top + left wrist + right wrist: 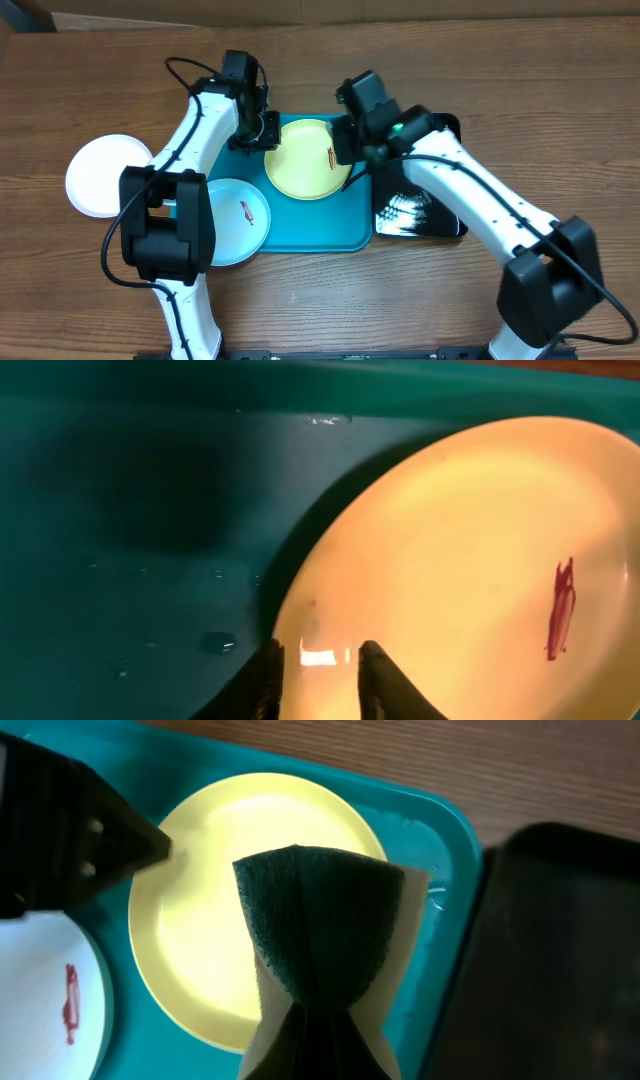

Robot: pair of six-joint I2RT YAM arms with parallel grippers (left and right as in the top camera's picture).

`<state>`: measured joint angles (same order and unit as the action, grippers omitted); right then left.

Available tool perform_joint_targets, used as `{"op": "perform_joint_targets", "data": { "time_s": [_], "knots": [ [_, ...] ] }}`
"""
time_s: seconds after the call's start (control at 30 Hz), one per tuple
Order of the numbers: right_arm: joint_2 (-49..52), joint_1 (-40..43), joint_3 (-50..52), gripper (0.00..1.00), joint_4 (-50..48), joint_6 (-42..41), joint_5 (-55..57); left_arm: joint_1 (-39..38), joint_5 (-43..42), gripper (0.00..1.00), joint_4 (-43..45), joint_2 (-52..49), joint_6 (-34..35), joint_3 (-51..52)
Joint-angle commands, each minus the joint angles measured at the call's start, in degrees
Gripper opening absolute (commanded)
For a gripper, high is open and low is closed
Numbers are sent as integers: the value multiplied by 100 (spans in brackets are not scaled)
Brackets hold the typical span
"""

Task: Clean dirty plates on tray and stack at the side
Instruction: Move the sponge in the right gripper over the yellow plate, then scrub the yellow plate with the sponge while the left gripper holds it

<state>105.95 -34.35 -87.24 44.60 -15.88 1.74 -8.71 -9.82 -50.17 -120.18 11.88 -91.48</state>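
No writing shows (only smears) on yellow-green plate.

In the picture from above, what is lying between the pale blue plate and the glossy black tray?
In the overhead view, the yellow-green plate on the large turquoise plastic tray lies between the pale blue round plate and the glossy black tray.

Wooden worktop; glossy black tray lying right of centre, toward the rear; cardboard box beyond the rear edge.
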Motion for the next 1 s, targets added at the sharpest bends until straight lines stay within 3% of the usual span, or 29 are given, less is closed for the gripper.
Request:
{"op": "perform_joint_targets", "data": {
  "time_s": [0.0,0.13,0.23,0.67,0.97],
  "knots": [
    [229,-173,-197,4,-166,-96,487,-101,282,29,55,-57,-7,240],
    [492,-245,-197,4,-417,-98,514,-111,448,27,76,-57,-9,317],
    [671,-245,-197,4,-535,-199,535,-111,422,5,70,-57,-7,317],
    [1486,-245,-197,4,-953,-247,643,-111,275,4,-52,-57,-11,317],
    [1912,-212,-197,4,-988,-1027,894,-111,273,4,-57,-57,-13,317]
  ]
}}
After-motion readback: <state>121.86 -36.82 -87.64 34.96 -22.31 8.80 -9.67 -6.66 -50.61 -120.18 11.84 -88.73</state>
